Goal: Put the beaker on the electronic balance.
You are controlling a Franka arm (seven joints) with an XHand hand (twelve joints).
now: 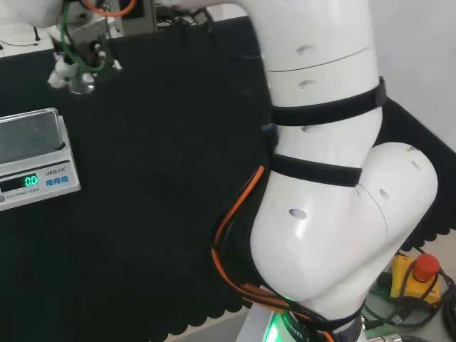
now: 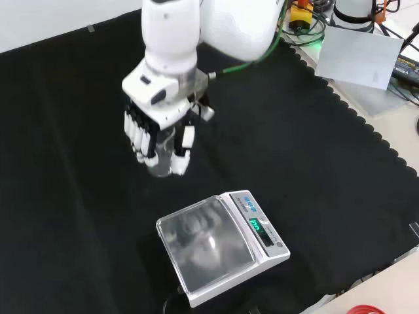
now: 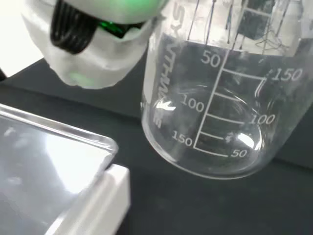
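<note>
The hand (image 2: 157, 124) hangs above the black cloth with its fingers curled round a clear glass beaker (image 2: 163, 156), which is upright and off the cloth. The electronic balance (image 2: 216, 245) stands just in front of the hand in the front view, its shiny pan bare and its green display lit. In the head view the hand (image 1: 68, 68) with the beaker (image 1: 83, 85) is at the far left, beyond the balance (image 1: 32, 153). From the wrist, the beaker (image 3: 215, 112) with printed scale marks hangs beside a finger (image 3: 93, 49), close to the pan's corner (image 3: 49, 166).
The arm's white links (image 1: 328, 164) take up the right of the head view. A yellow box with a red button (image 1: 419, 274) sits off the cloth by the arm's base. A grey sheet (image 2: 357, 55) and cables lie beyond the cloth's scalloped edge.
</note>
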